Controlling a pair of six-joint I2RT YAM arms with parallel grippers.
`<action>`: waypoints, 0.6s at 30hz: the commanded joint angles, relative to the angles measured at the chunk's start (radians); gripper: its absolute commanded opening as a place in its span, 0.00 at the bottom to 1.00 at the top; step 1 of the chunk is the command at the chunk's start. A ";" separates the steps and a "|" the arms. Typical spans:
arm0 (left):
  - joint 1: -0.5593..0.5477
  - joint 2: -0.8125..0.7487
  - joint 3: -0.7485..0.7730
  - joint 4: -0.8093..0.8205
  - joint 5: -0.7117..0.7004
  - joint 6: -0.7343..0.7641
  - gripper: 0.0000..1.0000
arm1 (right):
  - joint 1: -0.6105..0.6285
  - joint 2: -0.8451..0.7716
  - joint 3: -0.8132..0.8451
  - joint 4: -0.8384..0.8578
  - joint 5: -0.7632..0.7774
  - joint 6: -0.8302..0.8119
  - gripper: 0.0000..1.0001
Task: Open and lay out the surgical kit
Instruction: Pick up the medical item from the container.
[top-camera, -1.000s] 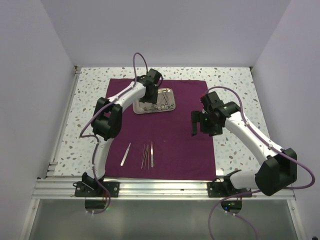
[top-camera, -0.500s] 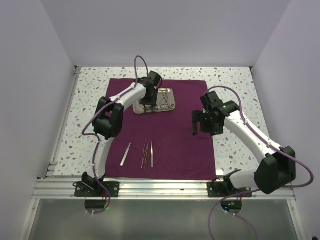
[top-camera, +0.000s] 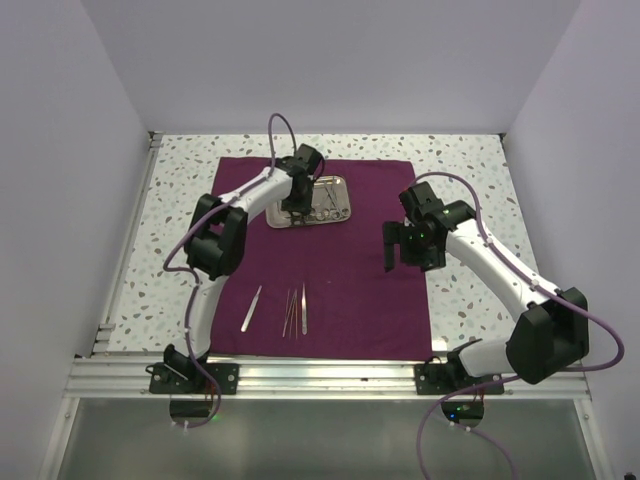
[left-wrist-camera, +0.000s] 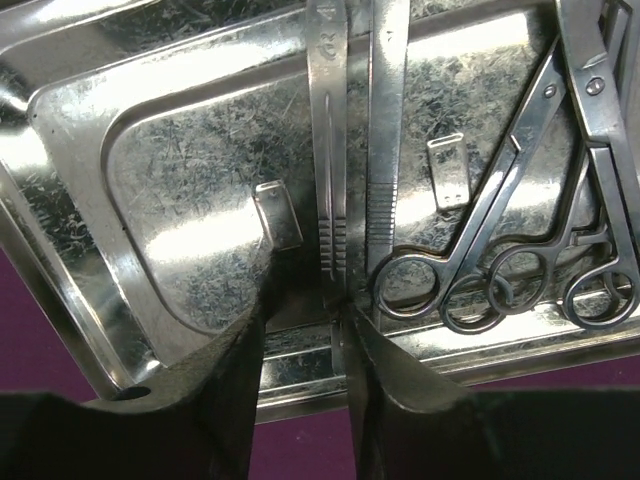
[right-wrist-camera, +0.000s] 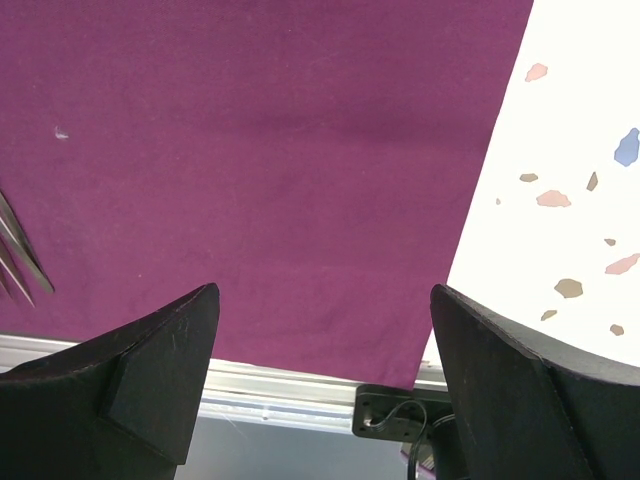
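Now your left tool (left-wrist-camera: 305, 312) has half closed around a flat handle (left-wrist-camera: 328, 150) in the 12 o'clock tray (left-wrist-camera: 160, 150), almost ready to lift; your right tool (right-wrist-camera: 322, 295) is wide open.

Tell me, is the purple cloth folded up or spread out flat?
Spread flat. The purple cloth lies open as a rectangle on the speckled table, with the steel tray and several instruments resting on it.

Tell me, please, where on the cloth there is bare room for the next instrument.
Free: on the purple cloth, the middle strip between steel tray and laid-out instruments, and the right half under the open right tool. Crowded: the tray, and the near-left edge.
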 joint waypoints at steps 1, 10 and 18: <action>-0.001 -0.027 -0.064 -0.020 -0.031 -0.037 0.38 | -0.009 -0.015 0.029 0.000 0.015 -0.026 0.90; -0.028 -0.087 -0.259 0.049 -0.011 -0.093 0.35 | -0.017 -0.030 0.021 -0.005 0.005 -0.054 0.90; -0.028 -0.005 -0.198 0.072 -0.010 -0.081 0.34 | -0.018 -0.047 0.017 -0.015 0.001 -0.072 0.90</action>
